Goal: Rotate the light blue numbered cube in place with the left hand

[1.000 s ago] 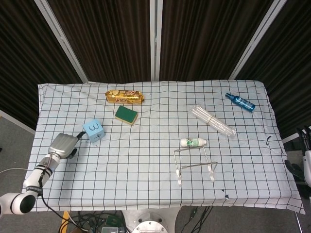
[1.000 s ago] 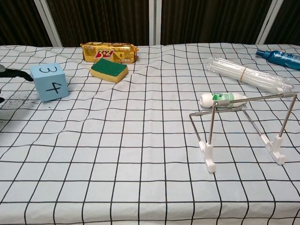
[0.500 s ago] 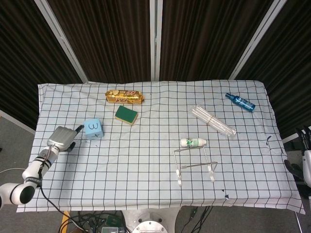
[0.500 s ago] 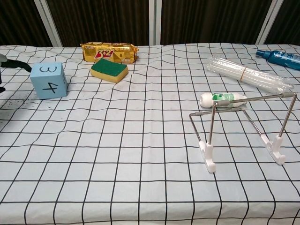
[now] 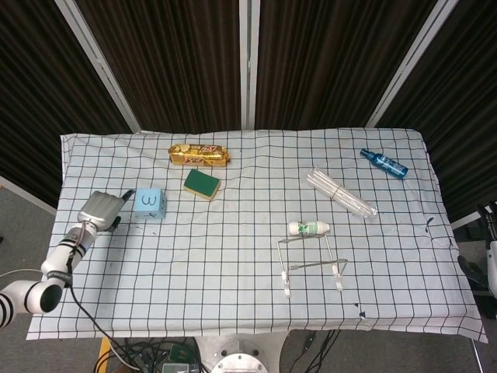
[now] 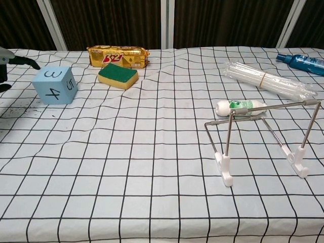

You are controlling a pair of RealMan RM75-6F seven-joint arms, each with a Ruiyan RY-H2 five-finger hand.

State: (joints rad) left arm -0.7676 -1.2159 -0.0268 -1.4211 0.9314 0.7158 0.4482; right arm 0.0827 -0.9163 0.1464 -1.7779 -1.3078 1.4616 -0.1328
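Observation:
The light blue numbered cube sits on the checked cloth at the far left. Its top reads 3; the chest view also shows faces 4 and 5. My left hand lies just left of the cube and holds nothing. One dark finger reaches to the cube's rear left corner; whether it touches cannot be told. Only a sliver of my right hand shows at the right edge of the head view, beyond the table, and a dark finger is visible.
A green and yellow sponge and a gold snack pack lie behind and right of the cube. Mid-table are a small white bottle, a wire stand and a clear tube bundle. A blue spray bottle lies far right.
The cube has turned about its vertical axis, bringing the face with 5 into the chest view, and has shifted slightly away. My left hand has moved away along the cube's left side.

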